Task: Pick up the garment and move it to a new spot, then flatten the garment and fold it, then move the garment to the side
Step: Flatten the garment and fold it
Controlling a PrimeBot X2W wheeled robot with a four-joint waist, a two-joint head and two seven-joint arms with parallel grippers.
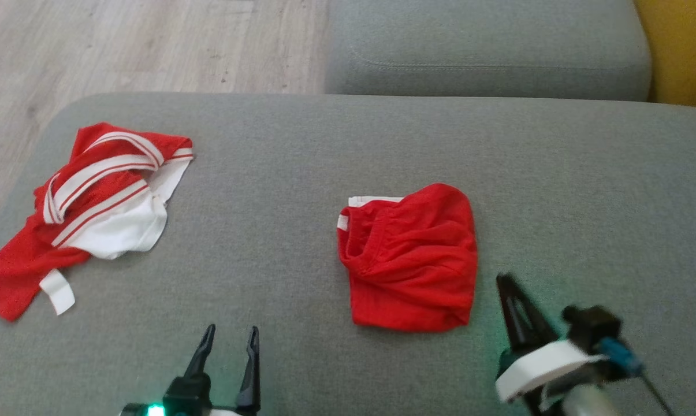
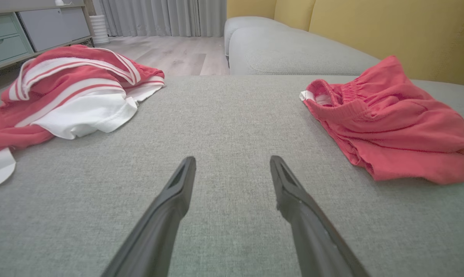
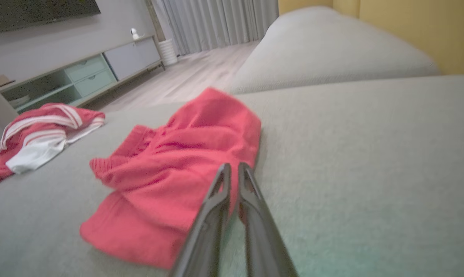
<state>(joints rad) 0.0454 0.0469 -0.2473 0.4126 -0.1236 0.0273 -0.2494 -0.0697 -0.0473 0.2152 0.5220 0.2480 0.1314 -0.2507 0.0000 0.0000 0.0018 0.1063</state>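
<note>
The right claw (image 1: 505,282), two long dark fingers on a pale forearm, reaches in from the near right and leans left. Its fingers are pressed almost together with nothing between them. Its tip sits just beside the near right corner of the plain red folded cloth garment (image 1: 411,260), apart from it. The left claw (image 1: 232,329) points straight away at the near edge, fingers spread wide and empty.

The left wrist view shows the garment's gathered elastic waistband, a yellow upholstered backrest (image 2: 389,30) and grey pleated curtains (image 2: 158,17). The right wrist view, blurred, adds a long low cabinet with pale green drawers (image 3: 81,75).

The garment lies mid-way across a broad grey woven-fabric seat cushion (image 1: 301,144). A crumpled red-and-white striped mesh jersey (image 1: 93,202) lies well apart at the left. A second grey cushion (image 1: 486,52) sits beyond, and a pale wood-plank floor (image 1: 122,46) lies at far left.
</note>
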